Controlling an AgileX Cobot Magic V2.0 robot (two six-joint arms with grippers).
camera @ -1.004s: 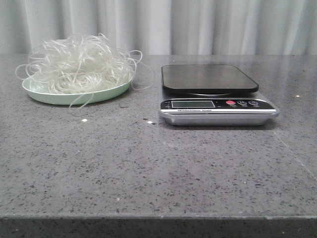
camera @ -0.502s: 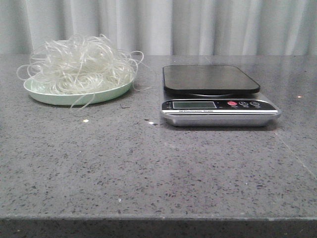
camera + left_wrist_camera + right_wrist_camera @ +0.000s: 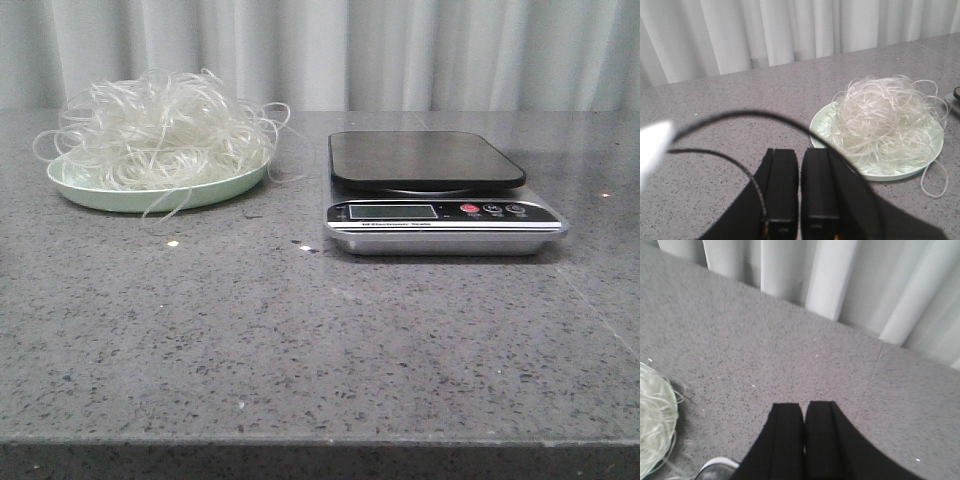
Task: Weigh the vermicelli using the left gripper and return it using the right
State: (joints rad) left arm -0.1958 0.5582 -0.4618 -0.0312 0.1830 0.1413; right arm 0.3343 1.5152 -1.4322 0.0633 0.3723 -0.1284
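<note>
Grey speckled counter point(image 3: 300, 340), pale curtain point(image 3: 400, 50) behind it. Neither arm shows in the front view. Vermicelli point(image 3: 160, 130) is heaped on the plate point(image 3: 150, 197); loose loops hang over the rim onto the counter. Scale point(image 3: 440, 195) sits just beside the plate, dark platform bare, display and buttons facing the camera.

Left gripper point(image 3: 799, 185): fingers together, nothing between them, hanging above bare counter. Vermicelli lies ahead of it and off to one side, well apart. A black cable point(image 3: 740, 117) arcs across that wrist view in front of the plate's near rim.

Right gripper point(image 3: 804, 427): fingers together, empty, over bare counter. Edge of the vermicelli and a corner of the scale show near it, off to one side.
</note>
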